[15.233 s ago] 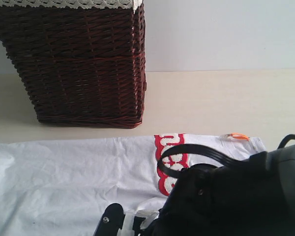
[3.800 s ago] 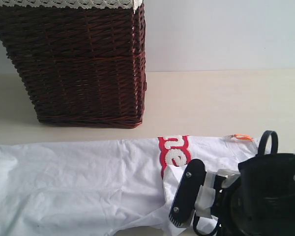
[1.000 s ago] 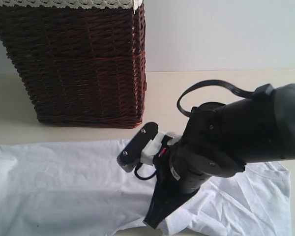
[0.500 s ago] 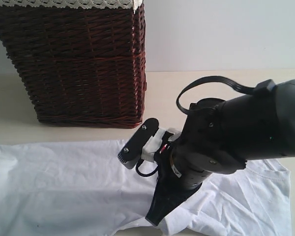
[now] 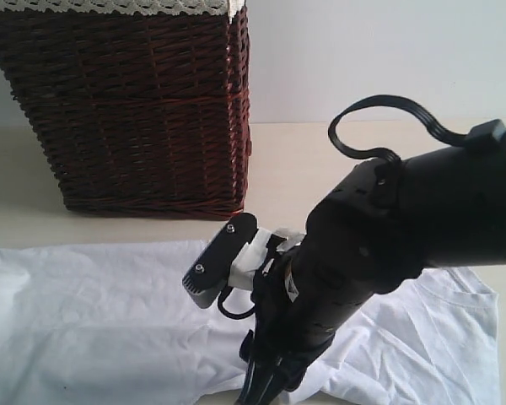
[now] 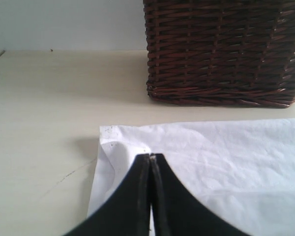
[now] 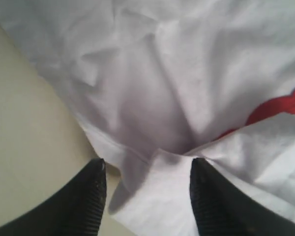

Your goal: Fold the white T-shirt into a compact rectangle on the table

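Observation:
The white T-shirt (image 5: 93,312) lies spread along the near part of the table (image 5: 363,160). Its right part is folded over, with the neck opening showing at the right. My right gripper (image 5: 226,344) points down at the shirt's near edge. In the right wrist view that gripper (image 7: 147,168) is open, its fingers (image 7: 91,196) either side of a folded flap of shirt (image 7: 187,73). A strip of red lettering (image 7: 280,105) peeks out from under the fold. My left gripper (image 6: 151,157) is shut, held back short of the shirt, and is out of the exterior view.
A dark wicker basket (image 5: 135,110) with a white lace-trimmed liner stands at the back left, just beyond the shirt's far edge. It also shows in the left wrist view, the basket (image 6: 226,49) being close behind the cloth. Bare table (image 6: 39,123) lies beside the shirt's corner.
My right gripper has opened around the shirt's folded part, and the arm has shifted slightly left and lower. The left gripper stays shut.

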Available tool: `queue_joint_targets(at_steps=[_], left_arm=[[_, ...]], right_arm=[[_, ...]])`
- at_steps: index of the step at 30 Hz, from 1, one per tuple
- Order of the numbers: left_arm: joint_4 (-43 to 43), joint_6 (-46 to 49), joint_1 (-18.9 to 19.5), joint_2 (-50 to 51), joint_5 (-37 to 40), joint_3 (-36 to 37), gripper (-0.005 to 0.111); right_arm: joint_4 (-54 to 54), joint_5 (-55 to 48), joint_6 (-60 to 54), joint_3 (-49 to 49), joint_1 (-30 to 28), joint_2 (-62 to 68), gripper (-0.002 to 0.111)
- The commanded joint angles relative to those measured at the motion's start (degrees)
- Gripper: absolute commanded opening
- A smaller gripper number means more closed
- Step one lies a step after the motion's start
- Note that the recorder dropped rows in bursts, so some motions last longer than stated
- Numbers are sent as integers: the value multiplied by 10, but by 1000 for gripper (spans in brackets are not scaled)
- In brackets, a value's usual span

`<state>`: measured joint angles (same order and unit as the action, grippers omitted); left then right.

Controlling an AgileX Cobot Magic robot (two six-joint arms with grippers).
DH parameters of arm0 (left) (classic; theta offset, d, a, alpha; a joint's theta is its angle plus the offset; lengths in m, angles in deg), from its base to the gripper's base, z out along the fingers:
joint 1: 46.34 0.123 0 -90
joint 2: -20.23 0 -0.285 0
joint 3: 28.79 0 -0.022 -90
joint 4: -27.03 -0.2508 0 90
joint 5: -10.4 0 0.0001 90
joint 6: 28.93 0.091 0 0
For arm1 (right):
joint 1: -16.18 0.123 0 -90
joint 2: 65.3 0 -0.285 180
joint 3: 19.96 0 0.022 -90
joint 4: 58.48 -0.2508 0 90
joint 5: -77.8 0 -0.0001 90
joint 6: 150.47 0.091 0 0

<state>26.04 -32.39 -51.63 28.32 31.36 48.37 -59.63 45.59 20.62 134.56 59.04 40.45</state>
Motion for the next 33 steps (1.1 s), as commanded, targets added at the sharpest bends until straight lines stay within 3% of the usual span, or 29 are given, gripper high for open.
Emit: queue_joint_targets(at_steps=[1,6,12,14,19,26,33], left_arm=[[-1,0,2,-3,-7,1,0],[-1,0,2,-3,-7,1,0],[-1,0,2,-3,-7,1,0],[-1,0,2,-3,-7,1,0],[-1,0,2,-3,-7,1,0],[-1,0,2,-3,-7,1,0],[-1,0,2,-3,-7,1,0]], right_arm=[[35,-4,37,2,-2,25,52],[114,30,138,2,-2,54,48],[125,59,141,7,-2,48,8],[125,46,122,21,-2,43,0],[125,-3,112,62,-2,32,2],[152,-27,119,87,-2,30,20],[153,-51,121,87,-2,20,47]])
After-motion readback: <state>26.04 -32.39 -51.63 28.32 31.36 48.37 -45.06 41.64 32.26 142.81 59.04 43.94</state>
